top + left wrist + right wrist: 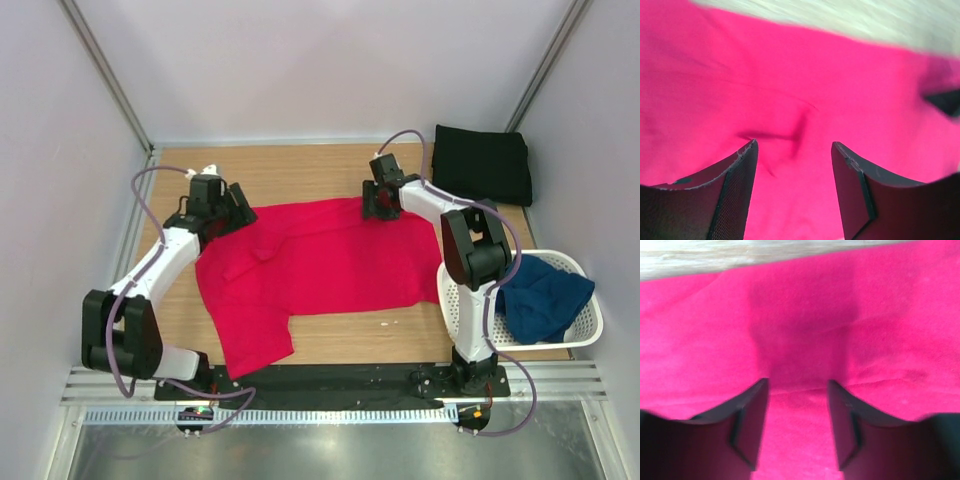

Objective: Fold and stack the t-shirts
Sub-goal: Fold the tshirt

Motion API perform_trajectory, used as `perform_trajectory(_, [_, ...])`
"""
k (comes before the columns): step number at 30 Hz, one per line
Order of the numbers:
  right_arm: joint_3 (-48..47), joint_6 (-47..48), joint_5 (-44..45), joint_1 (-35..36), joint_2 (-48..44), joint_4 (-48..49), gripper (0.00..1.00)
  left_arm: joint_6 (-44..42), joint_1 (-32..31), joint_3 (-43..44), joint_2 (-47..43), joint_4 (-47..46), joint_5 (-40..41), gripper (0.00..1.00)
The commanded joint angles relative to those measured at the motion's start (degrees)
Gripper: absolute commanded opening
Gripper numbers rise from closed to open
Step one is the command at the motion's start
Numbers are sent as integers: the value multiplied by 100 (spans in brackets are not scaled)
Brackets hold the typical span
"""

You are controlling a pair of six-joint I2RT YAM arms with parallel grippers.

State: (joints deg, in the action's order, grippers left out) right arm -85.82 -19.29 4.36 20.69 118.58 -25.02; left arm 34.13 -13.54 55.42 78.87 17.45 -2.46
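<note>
Left pincer [236,208] and right pincer [377,207], both parted and empty, at far edge of red shirt [330,260] spread on desk [300,170]; black shirt [482,163] folded far right; navy shirt [545,298] in basket [592,325]

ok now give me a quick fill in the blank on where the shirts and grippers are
1. The red shirt lies spread out on the ____.
2. The navy shirt sits in the white ____.
3. The black shirt lies folded at the far ____ corner.
4. The left gripper and right gripper are over the red shirt with jaws ____.

Missing words: table; basket; right; open
</note>
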Motion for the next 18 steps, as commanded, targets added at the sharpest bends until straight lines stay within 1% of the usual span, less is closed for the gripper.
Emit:
perform_trajectory(1, [83,74,3,120,-433,5,60,-170,439,292,548,311,281,62])
perform_trajectory(3, [135,127,12,129,-476,6,61,-152,545,460,874,373,281,63])
perform_trajectory(6, [127,215,73,129,-485,-12,69,-170,545,628,1349,207,-43,62])
perform_trajectory(9, [5,303,144,129,-442,-64,83,-126,545,681,1631,31,-194,62])
perform_trajectory(10, [-31,303,161,137,-424,-126,92,-117,545,663,1666,4,-254,62])
perform_trajectory(12, [-92,338,170,120,-415,-144,100,-126,545,628,1771,-75,-299,62])
perform_trajectory(18, [-101,347,162,129,-415,-39,100,-196,519,391,1913,-260,-685,61])
